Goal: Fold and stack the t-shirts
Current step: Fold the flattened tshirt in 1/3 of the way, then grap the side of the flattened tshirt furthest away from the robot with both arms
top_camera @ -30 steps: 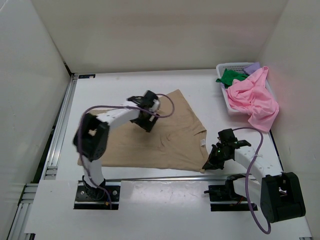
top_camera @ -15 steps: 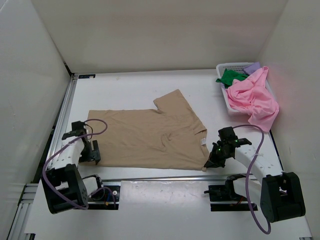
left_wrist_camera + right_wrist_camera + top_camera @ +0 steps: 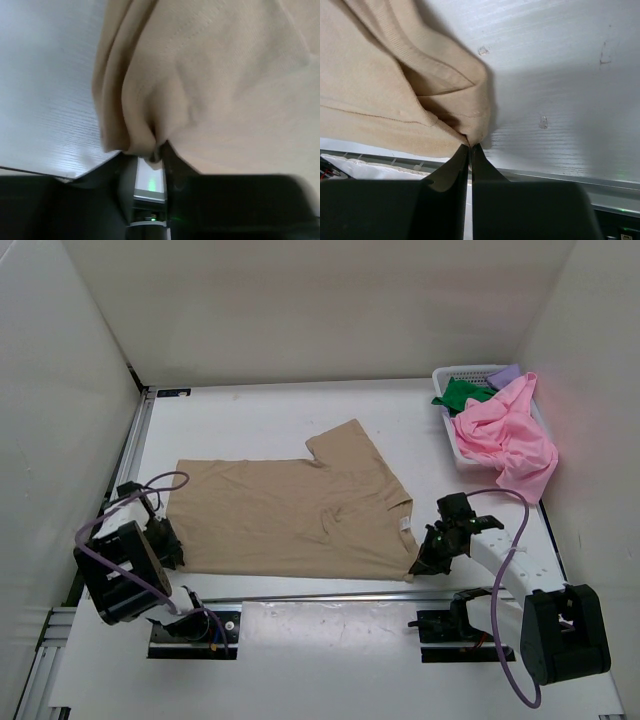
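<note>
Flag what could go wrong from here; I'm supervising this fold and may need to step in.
The left gripper has only a small bunched edge of the tan t-shirt at its tips, clamping unclear; it could slip on lifting.
The right gripper pinches just the corner's very tip; it may pull out, skewing the fold.
The pink t-shirt hangs over the basket rim and could slide out.

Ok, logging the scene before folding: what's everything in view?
tan t-shirt: one, tan, spread mid-table
pink t-shirt: one, pink, draped over the basket's near side
green t-shirt: one, green, in the basket
purple t-shirt: one, light purple, basket's far right corner
basket: one, white, table's far right
table: one, white
left pincer: black, pinching the tan t-shirt's near left corner
right pincer: black, shut on its near right corner
</note>
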